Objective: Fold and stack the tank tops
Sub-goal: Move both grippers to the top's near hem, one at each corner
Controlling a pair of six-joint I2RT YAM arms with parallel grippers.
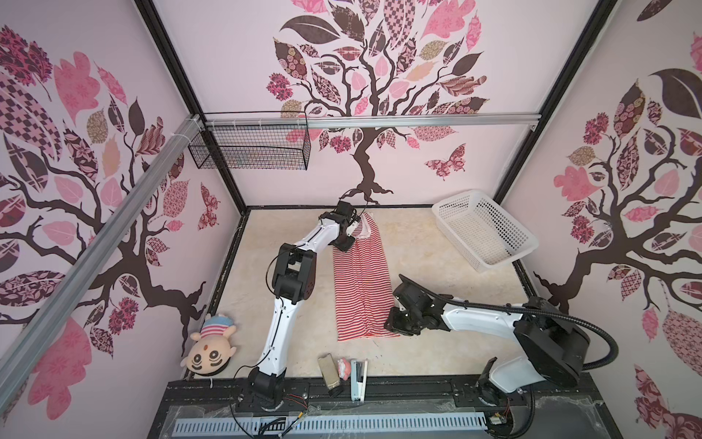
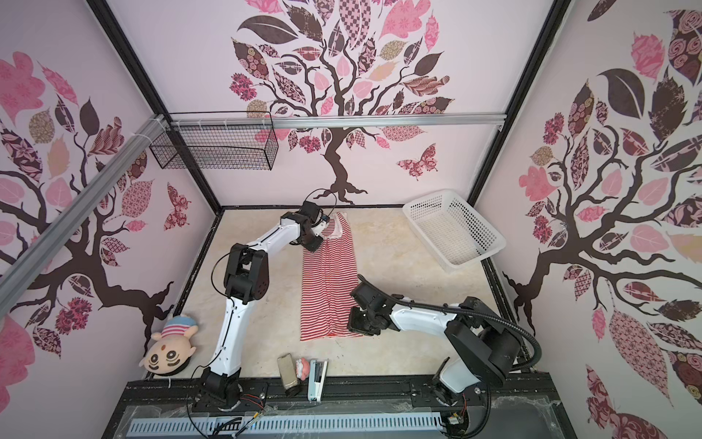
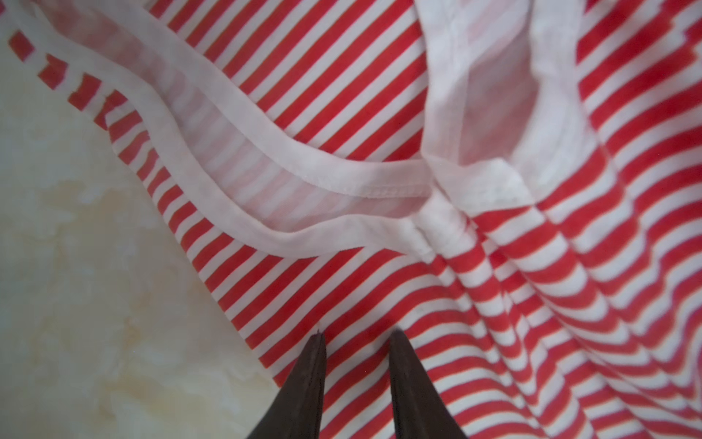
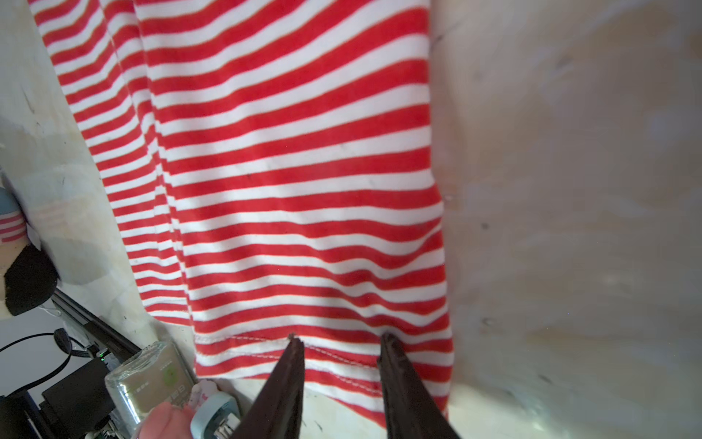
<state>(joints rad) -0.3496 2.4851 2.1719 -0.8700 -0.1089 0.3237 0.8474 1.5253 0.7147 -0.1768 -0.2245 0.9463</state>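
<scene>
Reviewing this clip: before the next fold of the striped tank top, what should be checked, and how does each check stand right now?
1. Tank top lies flat as a long narrow strip: ok.
2. Left gripper over the neckline end, jaws apart: ok.
3. Right gripper at the bottom hem, jaws apart: ok.
4. Cloth pinched by either gripper: not ok, it lies flat beneath open jaws.
5. Basket stands apart from the tank top: ok.
6. Second tank top to stack with: not ok, none in view.
</scene>
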